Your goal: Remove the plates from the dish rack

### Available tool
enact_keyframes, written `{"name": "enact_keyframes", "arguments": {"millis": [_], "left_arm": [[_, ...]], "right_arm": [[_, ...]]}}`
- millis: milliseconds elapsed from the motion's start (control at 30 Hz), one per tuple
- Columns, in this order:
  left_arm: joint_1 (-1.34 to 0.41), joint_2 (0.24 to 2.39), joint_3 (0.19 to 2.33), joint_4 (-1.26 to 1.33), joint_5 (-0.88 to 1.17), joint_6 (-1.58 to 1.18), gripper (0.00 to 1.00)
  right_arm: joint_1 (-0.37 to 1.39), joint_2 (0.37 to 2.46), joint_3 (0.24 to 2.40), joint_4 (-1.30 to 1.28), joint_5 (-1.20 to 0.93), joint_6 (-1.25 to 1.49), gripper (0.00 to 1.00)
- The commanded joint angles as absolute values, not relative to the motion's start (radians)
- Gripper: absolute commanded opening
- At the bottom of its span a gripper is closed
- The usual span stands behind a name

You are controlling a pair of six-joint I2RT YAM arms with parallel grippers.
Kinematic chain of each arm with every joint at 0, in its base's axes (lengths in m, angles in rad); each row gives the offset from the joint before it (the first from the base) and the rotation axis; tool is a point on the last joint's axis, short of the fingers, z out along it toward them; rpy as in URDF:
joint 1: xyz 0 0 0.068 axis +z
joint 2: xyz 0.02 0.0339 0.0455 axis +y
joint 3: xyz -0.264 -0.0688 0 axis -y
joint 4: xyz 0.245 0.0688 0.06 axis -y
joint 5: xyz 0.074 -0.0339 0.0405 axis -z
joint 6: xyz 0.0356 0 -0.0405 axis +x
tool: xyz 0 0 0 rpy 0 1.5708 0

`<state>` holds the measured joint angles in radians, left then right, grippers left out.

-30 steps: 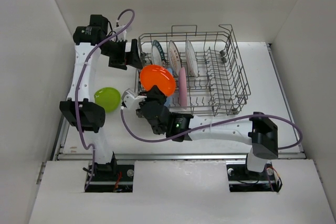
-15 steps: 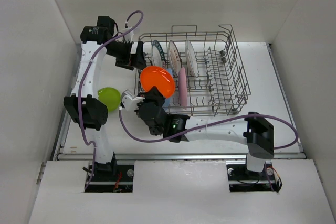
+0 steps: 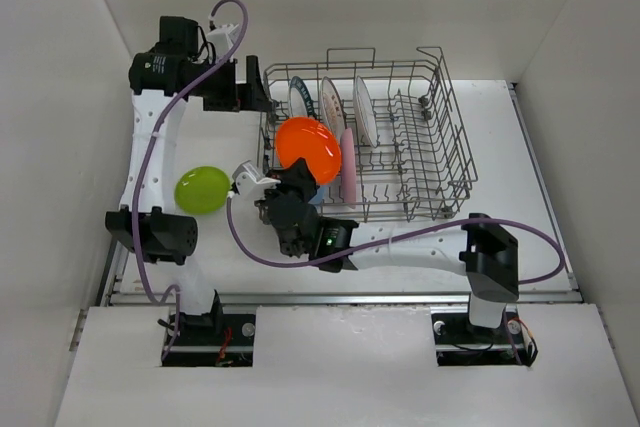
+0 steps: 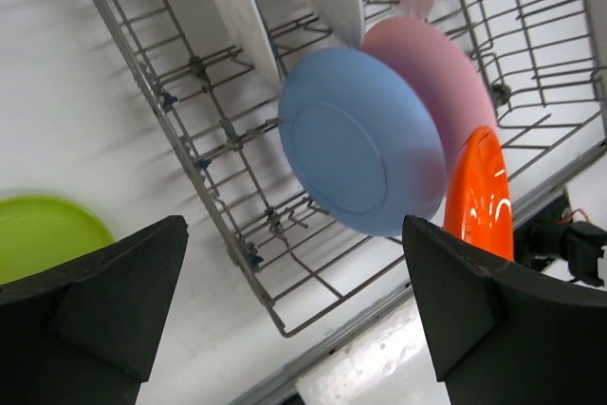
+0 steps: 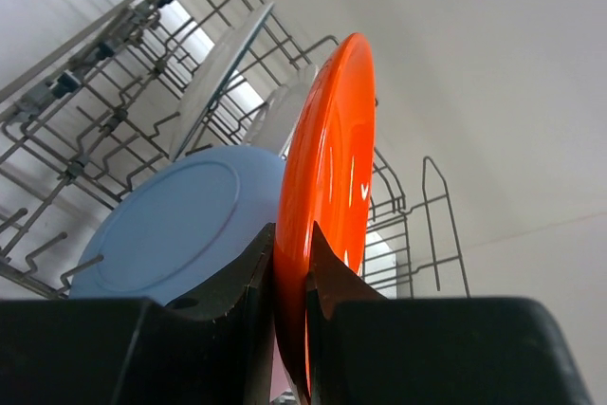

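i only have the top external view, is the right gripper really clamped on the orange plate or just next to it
Observer: Clamped. The right wrist view shows the right gripper with one finger on each face of the orange plate, which it holds tilted, broad face up.
Operator: whats hidden under the orange one
Observer: In the left wrist view, a light blue plate stands in the dish rack, directly in front of the pink plate.
Operator: left gripper holding anything
Observer: No. The left wrist view shows the left gripper wide open with nothing between its fingers.
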<state>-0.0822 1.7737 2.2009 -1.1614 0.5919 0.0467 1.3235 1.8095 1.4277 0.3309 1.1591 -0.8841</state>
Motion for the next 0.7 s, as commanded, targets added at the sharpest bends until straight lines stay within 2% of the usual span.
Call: {"name": "enact_keyframes", "arguments": {"millis": [0,200,433,633,667], "left_arm": [[-0.078,1.721,2.207,-1.074,0.624,-0.020,0.96],[-0.078,1.759,2.207,-1.097,0.804,-0.017,0.99],[-0.138,1.792,2.183,-1.213,0.880,0.084,0.99],[-0.209,1.792,2.158,-1.247,0.813,0.129,0.99],[-0.219,1.792,2.158,-1.256,0.796,0.138,0.97]], "right_arm": [[1.333,1.825,1.457,0.455,1.236,-0.904,0.00],[1.333,1.825,1.439,0.509,1.249,-0.914,0.00],[1.333,1.855,1.448,0.522,1.198,-0.933,0.00],[1.333,1.864,1.457,0.540,1.163,-0.954,0.00],[1.333,1.864,1.457,0.540,1.163,-0.954,0.00]]}}
